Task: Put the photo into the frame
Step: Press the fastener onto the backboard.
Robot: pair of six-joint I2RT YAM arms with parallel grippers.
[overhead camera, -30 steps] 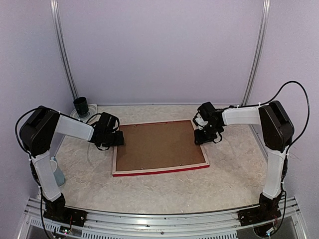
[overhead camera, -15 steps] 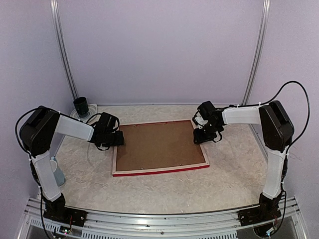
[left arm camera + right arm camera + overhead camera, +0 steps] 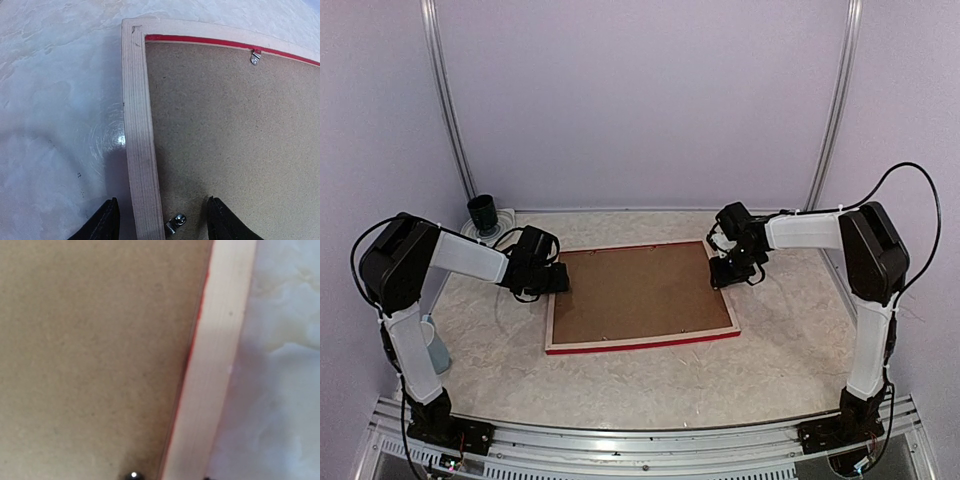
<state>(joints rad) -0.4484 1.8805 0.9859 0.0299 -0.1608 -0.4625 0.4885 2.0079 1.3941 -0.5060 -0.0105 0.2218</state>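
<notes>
The frame [image 3: 642,342] lies face down on the table, pale wood back up, with a red edge along the front. A brown backing board [image 3: 635,295] fills it. The photo is hidden. My left gripper [image 3: 558,280] is low at the frame's left rail. In the left wrist view it [image 3: 162,220] is open, one finger on each side of the rail [image 3: 137,125], with a metal clip [image 3: 175,222] between them. My right gripper [image 3: 728,272] is low over the right rail [image 3: 220,340]. Its fingers barely show in the right wrist view.
A black cup [image 3: 483,213] stands at the back left corner. A pale blue object [image 3: 436,346] stands by the left arm's base link. A second metal clip [image 3: 255,56] sits on the board's far edge. Metal posts rise at both back corners.
The right wrist has shifted very slightly toward the back. The frame and the left arm have not moved.
</notes>
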